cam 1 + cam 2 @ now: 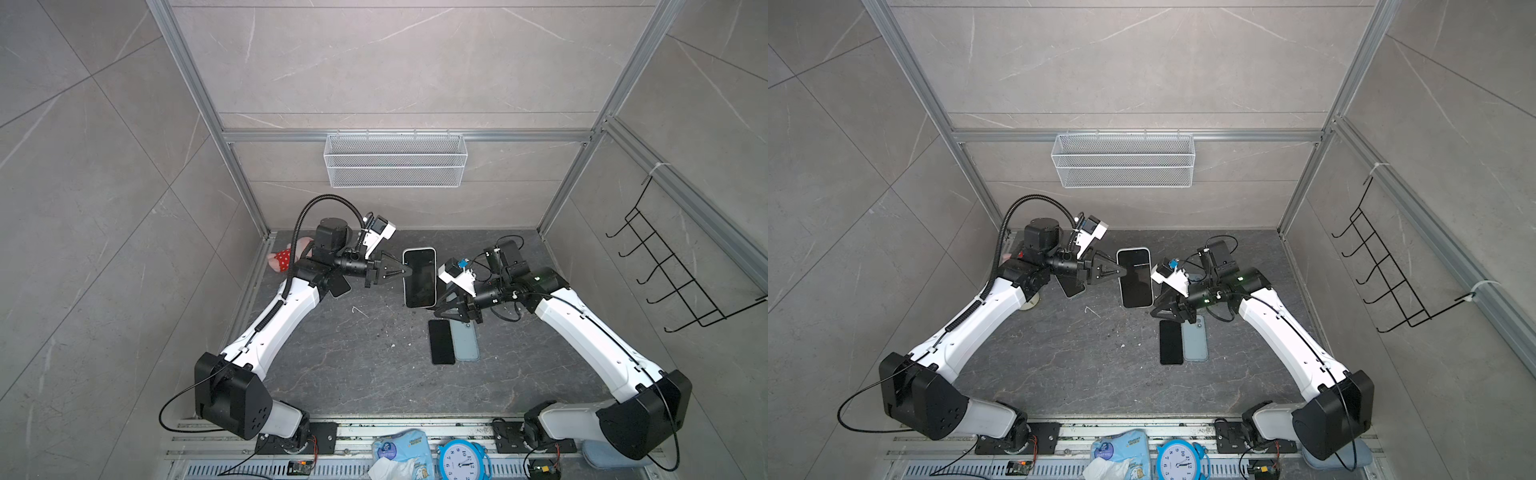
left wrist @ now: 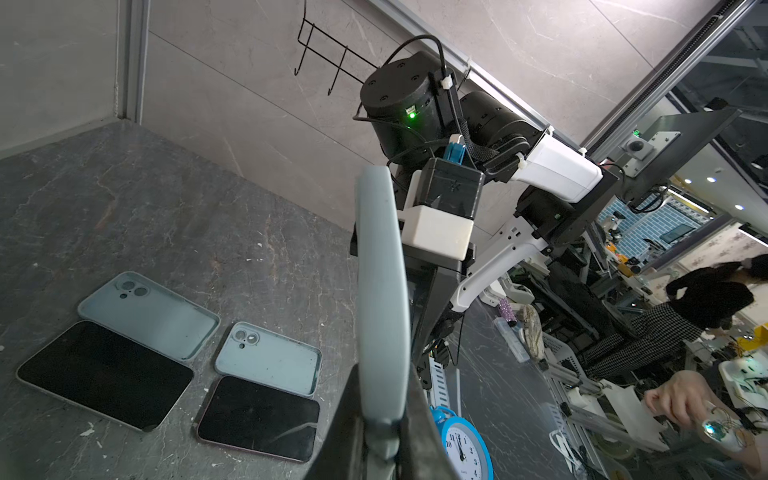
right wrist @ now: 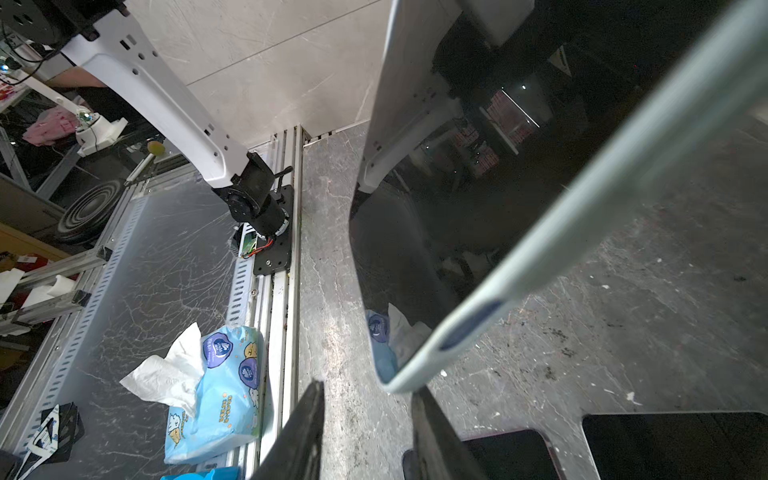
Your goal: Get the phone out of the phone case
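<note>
The phone [image 1: 419, 277] [image 1: 1135, 277], dark screen up, sits inside a pale blue-grey phone case [image 2: 382, 291] and is held above the table. My left gripper [image 1: 405, 272] [image 1: 1120, 272] [image 2: 382, 436] is shut on the case's left long edge. My right gripper [image 1: 436, 309] [image 1: 1155, 309] [image 3: 370, 432] stands open at the phone's near right corner. In the right wrist view the case corner [image 3: 395, 374] hangs just past the fingertips, close to one finger [image 3: 432, 436], with nothing gripped between them.
A bare black phone [image 1: 441, 341] and an empty pale case [image 1: 466, 340] lie on the table below my right gripper. The left wrist view shows a second such pair [image 2: 270, 357]. A wire basket [image 1: 395, 160], hook rack [image 1: 673, 274], tissue pack [image 1: 401, 453] and blue clock [image 1: 463, 459] ring the workspace.
</note>
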`<move>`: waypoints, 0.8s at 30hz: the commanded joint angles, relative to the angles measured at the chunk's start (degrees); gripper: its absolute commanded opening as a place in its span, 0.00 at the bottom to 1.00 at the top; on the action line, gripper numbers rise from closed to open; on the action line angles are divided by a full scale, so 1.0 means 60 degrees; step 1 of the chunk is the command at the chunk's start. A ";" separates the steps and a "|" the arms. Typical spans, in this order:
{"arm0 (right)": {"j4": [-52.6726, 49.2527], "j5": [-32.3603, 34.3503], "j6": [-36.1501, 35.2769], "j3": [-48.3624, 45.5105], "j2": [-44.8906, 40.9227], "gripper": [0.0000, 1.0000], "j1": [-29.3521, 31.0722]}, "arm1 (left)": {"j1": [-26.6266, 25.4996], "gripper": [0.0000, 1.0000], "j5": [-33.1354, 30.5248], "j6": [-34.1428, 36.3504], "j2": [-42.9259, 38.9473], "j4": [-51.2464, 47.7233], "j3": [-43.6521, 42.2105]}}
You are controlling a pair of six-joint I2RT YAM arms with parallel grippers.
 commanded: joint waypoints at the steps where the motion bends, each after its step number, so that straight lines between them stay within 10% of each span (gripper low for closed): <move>1: 0.0013 0.0173 -0.0026 0.0350 0.0116 0.38 0.0016 | -0.0027 0.00 0.0635 0.0171 -0.0273 0.0330 0.0359; 24: 0.0384 -0.1268 -0.0325 0.0230 0.0180 0.17 0.0014 | -0.0028 0.00 0.0651 -0.0162 -0.0219 0.0749 0.0125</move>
